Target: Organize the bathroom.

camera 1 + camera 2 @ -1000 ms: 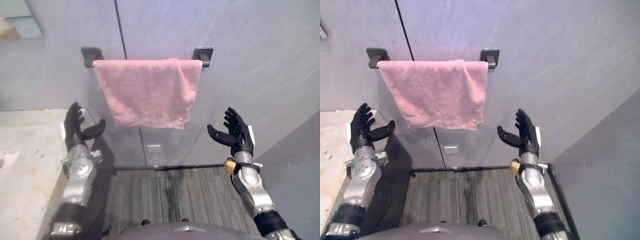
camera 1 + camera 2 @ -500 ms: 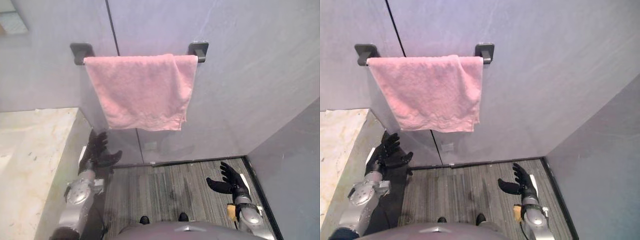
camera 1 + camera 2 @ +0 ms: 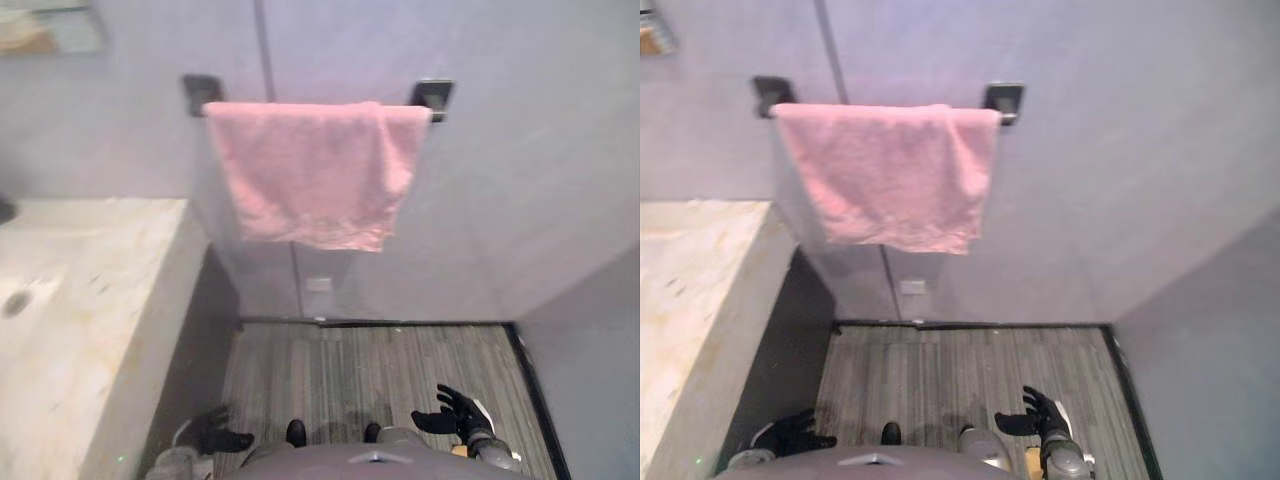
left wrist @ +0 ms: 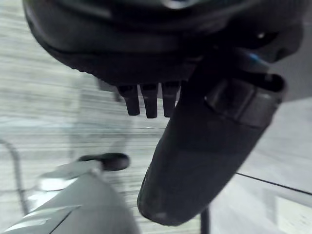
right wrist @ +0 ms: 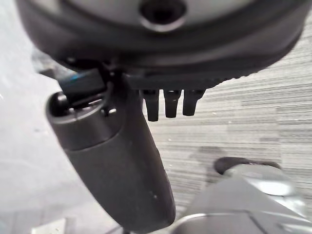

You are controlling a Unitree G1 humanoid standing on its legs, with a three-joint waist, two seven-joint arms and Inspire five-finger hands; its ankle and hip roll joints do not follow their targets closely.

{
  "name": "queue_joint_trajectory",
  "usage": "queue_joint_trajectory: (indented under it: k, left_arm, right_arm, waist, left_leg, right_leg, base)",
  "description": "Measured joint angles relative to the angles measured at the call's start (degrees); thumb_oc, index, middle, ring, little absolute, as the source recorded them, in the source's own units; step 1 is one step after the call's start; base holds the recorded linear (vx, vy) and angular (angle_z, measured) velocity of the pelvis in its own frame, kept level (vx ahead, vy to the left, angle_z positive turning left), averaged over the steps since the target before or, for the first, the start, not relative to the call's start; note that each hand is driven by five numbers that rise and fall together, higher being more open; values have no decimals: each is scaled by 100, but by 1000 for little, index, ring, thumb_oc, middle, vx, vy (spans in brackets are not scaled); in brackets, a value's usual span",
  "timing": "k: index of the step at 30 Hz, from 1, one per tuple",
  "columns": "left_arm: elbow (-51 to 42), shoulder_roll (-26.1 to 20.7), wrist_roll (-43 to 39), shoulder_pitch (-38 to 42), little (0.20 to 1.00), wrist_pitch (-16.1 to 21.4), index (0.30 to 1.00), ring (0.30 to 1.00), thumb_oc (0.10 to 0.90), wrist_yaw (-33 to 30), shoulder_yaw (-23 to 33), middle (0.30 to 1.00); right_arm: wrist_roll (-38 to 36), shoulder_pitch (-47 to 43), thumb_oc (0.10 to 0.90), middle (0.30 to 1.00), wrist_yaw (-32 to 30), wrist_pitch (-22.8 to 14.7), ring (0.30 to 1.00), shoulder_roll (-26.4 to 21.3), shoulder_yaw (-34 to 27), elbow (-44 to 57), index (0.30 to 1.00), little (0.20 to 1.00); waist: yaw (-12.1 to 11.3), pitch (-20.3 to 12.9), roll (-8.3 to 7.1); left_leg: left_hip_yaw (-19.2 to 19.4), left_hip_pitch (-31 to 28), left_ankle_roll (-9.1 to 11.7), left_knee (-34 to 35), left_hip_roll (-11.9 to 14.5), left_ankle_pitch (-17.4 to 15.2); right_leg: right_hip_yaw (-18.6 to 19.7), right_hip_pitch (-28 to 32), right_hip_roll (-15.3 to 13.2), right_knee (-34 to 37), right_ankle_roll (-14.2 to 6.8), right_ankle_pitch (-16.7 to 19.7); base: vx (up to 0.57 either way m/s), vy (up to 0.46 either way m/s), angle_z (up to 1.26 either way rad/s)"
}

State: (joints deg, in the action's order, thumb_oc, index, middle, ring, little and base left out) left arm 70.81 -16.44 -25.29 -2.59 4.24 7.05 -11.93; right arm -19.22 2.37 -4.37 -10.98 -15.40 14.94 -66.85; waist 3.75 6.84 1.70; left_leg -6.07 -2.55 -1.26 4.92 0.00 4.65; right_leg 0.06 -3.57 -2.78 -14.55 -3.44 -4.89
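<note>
towel [image 3: 315, 170] on bar [image 3: 432, 97], well above right robot hand [image 3: 455, 415]

Wall [image 3: 520, 180]: grey panels with a dark vertical seam, meeting a second grey wall at the right.
Socket plate [image 3: 319, 285]: small, pale, low on the wall, just above the floor.
Floor [image 3: 370, 365]: grey striped planks, dark strip along the wall's foot.
Bench [image 3: 70, 300]: pale marbled top at the left, dark side face.

A pink towel [image 3: 315, 170] hangs draped over a dark towel bar [image 3: 433, 96] on the grey wall, spread nearly the bar's full width, its right edge folded over, lower hem slightly uneven.
</note>
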Motion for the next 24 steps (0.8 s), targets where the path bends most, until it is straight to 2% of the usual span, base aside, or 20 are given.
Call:
queue_joint_trajectory:
  k: [2,4,5,6,7,8,9,10,13,14,15,16,17,18,19,20,21,22,23,24]
  left_arm:
    - [94,-26,-111,-108,900,-153,900,900,800,111,129,900]
    - [182,-53,-91,-141,900,-474,900,900,800,94,162,900]
    - [347,12,-82,-110,900,-668,900,900,800,79,183,900]
    - [452,65,-85,-16,900,-870,900,900,800,106,267,900]
    - [563,108,-20,-37,900,-972,900,900,800,105,258,900]
    - [666,155,165,69,900,-1121,900,900,800,80,246,900]
    - [682,175,170,113,900,-1188,900,900,800,88,251,900]
    - [679,242,167,-10,900,-1203,900,900,800,99,247,900]
    - [744,378,117,-89,900,-1168,900,900,800,138,268,900]
    - [743,403,91,-90,900,-1171,900,900,800,121,274,900]
    - [738,431,93,-67,900,-1171,900,900,800,121,278,900]
    - [738,431,93,-67,900,-1171,900,900,800,121,278,900]
    - [727,441,131,-22,900,-1178,900,900,800,119,223,900]
    - [779,396,199,56,900,-1185,900,900,800,88,87,900]
    - [865,378,353,82,900,-1218,900,900,800,73,88,900]
    - [915,383,356,72,900,-1253,900,900,800,59,88,900]
    - [915,383,356,72,900,-1253,900,900,800,59,88,900]
    - [943,406,377,45,900,-1302,900,900,800,43,90,900]
    - [940,448,399,-24,900,-1311,900,900,800,41,90,900]
    - [937,540,420,-135,900,-1311,900,900,800,-3,89,900]
  right_arm:
    - [-142,-141,800,900,140,51,900,79,46,-231,900,900]
    - [-145,-283,800,900,261,214,900,135,62,-329,900,900]
    - [-134,-458,800,900,279,341,900,80,132,-415,900,900]
    - [-134,-562,800,900,276,441,900,43,137,-433,900,900]
    - [-153,-615,800,900,269,548,900,6,137,-432,900,900]
    - [-162,-604,800,900,217,756,900,-26,119,-435,900,900]
    - [-162,-566,800,900,196,852,900,-35,103,-442,900,900]
    - [-185,-517,800,900,176,993,900,-37,81,-485,900,900]
    - [-170,-444,800,900,144,1175,900,-8,31,-631,900,900]
    - [-140,-419,800,900,148,1198,900,-4,77,-635,900,900]
    - [-146,-383,800,900,136,1224,900,-11,114,-619,900,900]
    - [-146,-383,800,900,136,1224,900,-11,114,-619,900,900]
    - [-151,-365,800,900,118,1278,900,-8,103,-592,900,900]
    - [-165,-289,800,900,111,1395,900,-7,77,-576,900,900]
    - [-163,-249,800,900,109,1507,900,-16,-22,-717,900,900]
    - [-164,-190,800,900,109,1568,900,-53,-103,-747,900,900]
    - [-164,-190,800,900,109,1568,900,-53,-103,-747,900,900]
    - [-163,-44,800,900,100,1606,900,-89,-152,-770,900,900]
    - [-163,113,800,900,100,1637,900,-202,-242,-768,900,900]
    - [-163,232,800,900,100,1646,900,-312,-309,-777,900,900]
  waist:
    - [-121,-33,-62]
    - [-284,-70,-131]
    - [-314,-65,-60]
    - [-304,-13,-4]
    - [-347,9,113]
    - [-322,97,91]
    - [-306,107,79]
    - [-340,124,47]
    - [-235,184,-130]
    - [-238,215,-243]
    - [-219,222,-290]
    - [-219,222,-290]
    - [-235,214,-254]
    - [-224,223,-323]
    - [-180,189,-351]
    - [-179,131,-326]
    - [-179,131,-326]
    - [-154,89,-268]
    - [-102,-3,-119]
    - [-54,-116,86]
  left_leg:
    - [-228,152,47,23,-77,101]
    - [-310,273,207,0,-37,186]
    - [-391,445,404,-88,71,236]
    - [-206,655,422,-260,150,74]
    - [-100,721,419,-292,237,54]
    - [134,788,338,-389,323,-63]
    - [242,802,332,-408,349,-100]
    - [512,801,346,-441,344,-186]
    - [789,810,399,-914,201,-228]
    - [796,812,358,-1224,120,-318]
    - [812,797,331,-1375,109,-388]
    - [812,797,331,-1375,109,-388]
    - [838,716,314,-1470,121,-442]
    - [1042,640,554,-1642,136,-613]
    - [1213,429,693,-1652,227,-675]
    - [1358,359,772,-1649,369,-687]
    - [1358,359,772,-1649,369,-687]
    - [1520,227,823,-1635,633,-680]
    - [1628,122,823,-1629,899,-682]
    - [1764,-43,771,-1580,1132,-674]
  right_leg:
    - [173,-33,99,-67,120,-132]
    - [151,8,364,-37,327,-344]
    - [155,59,494,271,452,-265]
    - [56,161,559,583,534,-52]
    - [-66,203,620,605,598,89]
    - [-337,301,583,710,648,115]
    - [-450,343,559,781,648,97]
    - [-756,393,448,860,743,179]
    - [-1170,705,257,1314,811,324]
    - [-1282,811,169,1565,784,442]
    - [-1409,860,102,1721,768,507]
    - [-1409,860,102,1721,768,507]
    - [-1582,870,27,1795,724,710]
    - [-1876,952,-133,1958,625,840]
    - [-2217,1008,-390,1957,520,866]
    - [-2401,1006,-506,1955,424,885]
    - [-2401,1006,-506,1955,424,885]
    - [-2688,1063,-658,1921,293,872]
    - [-2948,1131,-765,1916,149,881]
    - [-3154,1156,-931,1704,-102,804]
  base:
    - [-312,-269,109]
    - [-283,-193,53]
    - [-339,-145,53]
    - [-299,-59,66]
    - [-272,-25,95]
    - [-232,58,88]
    - [-236,87,101]
    - [-277,117,83]
    - [-203,117,93]
    - [-195,181,72]
    - [-177,163,56]
    - [-162,191,51]
    - [-93,188,61]
    - [-169,417,125]
    - [-151,446,134]
    - [-107,339,99]
    - [-65,265,93]
    - [-75,298,115]
    - [-109,410,173]
    - [-144,569,150]
